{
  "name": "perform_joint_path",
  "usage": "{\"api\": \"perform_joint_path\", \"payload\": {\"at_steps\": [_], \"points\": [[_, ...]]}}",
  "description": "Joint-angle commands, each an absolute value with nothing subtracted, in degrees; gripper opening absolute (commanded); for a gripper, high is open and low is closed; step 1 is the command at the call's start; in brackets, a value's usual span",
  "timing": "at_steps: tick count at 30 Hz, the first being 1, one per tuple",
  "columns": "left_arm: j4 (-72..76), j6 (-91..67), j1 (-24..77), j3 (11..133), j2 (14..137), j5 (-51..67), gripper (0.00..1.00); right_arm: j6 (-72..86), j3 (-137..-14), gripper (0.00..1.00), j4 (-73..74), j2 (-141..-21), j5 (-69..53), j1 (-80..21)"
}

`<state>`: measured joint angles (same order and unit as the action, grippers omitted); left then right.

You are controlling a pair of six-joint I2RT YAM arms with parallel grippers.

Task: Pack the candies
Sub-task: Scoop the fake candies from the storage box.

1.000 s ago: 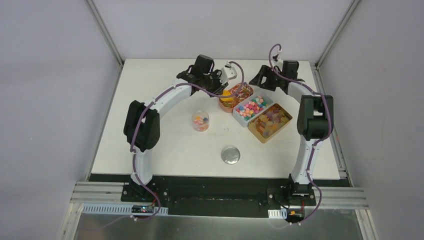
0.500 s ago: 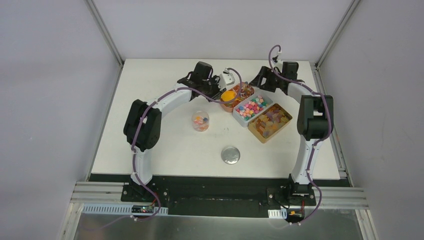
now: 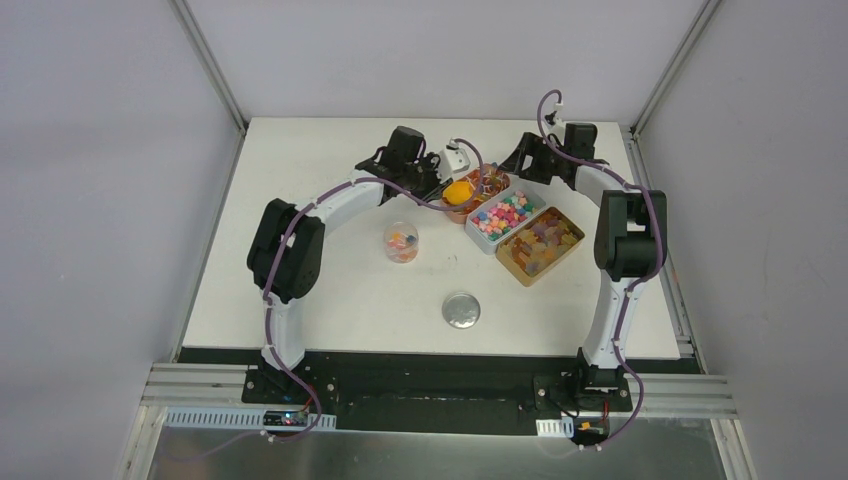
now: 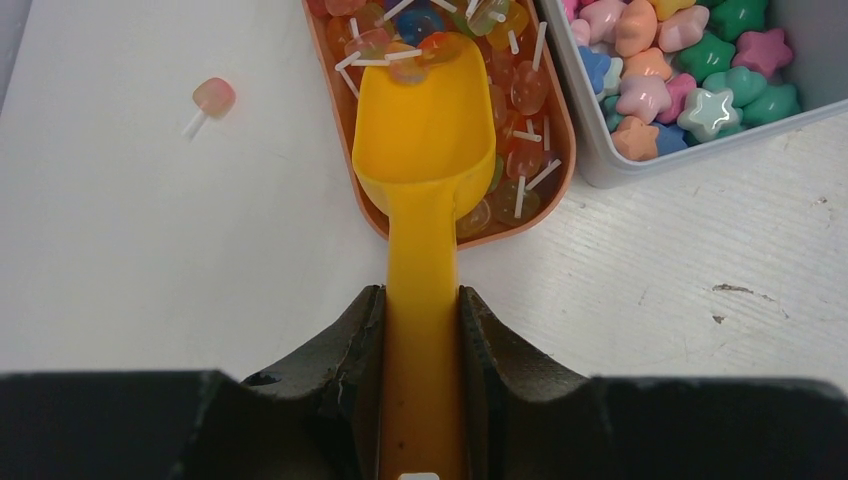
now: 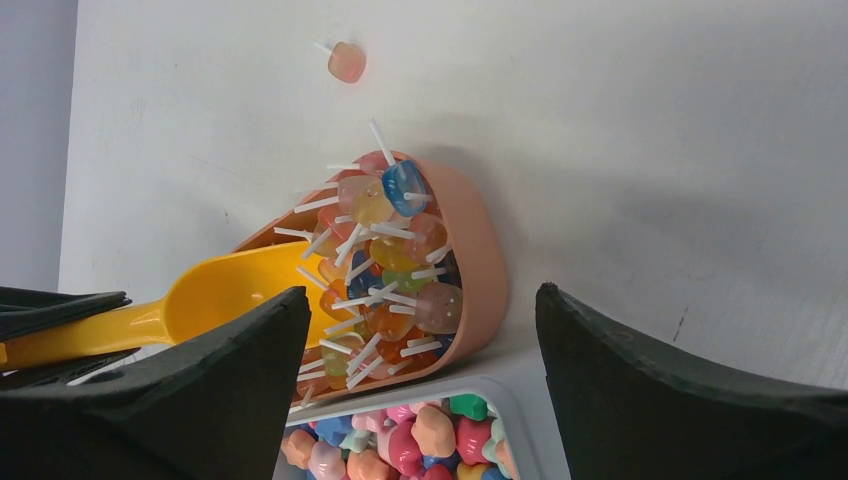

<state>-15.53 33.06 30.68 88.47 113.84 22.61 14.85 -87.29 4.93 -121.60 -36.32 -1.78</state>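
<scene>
- left gripper point(image 4: 423, 340) is clamped tight on the handle of the orange scoop point(image 4: 425, 120), one finger on each side of it
- the scoop bowl sits over the near end of the peach tray point(image 4: 566, 150), its tip pushed in among the lollipops point(image 4: 528, 88); a couple of them lie on the lip, and the rest of the bowl looks bare
- right gripper point(image 5: 422, 295) hangs over the far end of that tray, jaws wide apart, holding nothing
- the candies point(image 3: 515, 215) sit in three trays in a diagonal row on the table point(image 3: 330, 300): lollipops in the peach one, star-shaped pastel pieces in the grey tray point(image 4: 600, 170) just beside it, and amber gummy chunks point(image 3: 543, 238) in the brown tray point(image 3: 518, 273) nearest the right arm
- one stray lollipop point(image 4: 212, 95) lies on the table, apart from the peach tray
- a small clear cup point(image 3: 401, 242) with a few coloured sweets stands left of the trays, well apart from them
- the round silver lid point(image 3: 461, 310) lies flat, nearer the arm bases
</scene>
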Motion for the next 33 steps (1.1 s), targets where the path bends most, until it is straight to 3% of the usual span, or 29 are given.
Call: {"api": "perform_joint_path", "payload": {"at_steps": [1,20,33], "points": [[-13.8,33.5,30.9,87.9,113.1,23.0,0.0,14.2,-87.4,0.85,2.2,-120.1,-36.3,-1.6],[-13.8,24.4,30.2,87.6,113.5,22.2,0.0,14.6,-87.5,0.85,1.8,-119.9,-36.4,-1.5],[-9.9,34.8,30.2,83.0,113.7,22.2,0.0,14.9,-87.3,0.84,1.6,-120.0,-36.5,-1.5]]}}
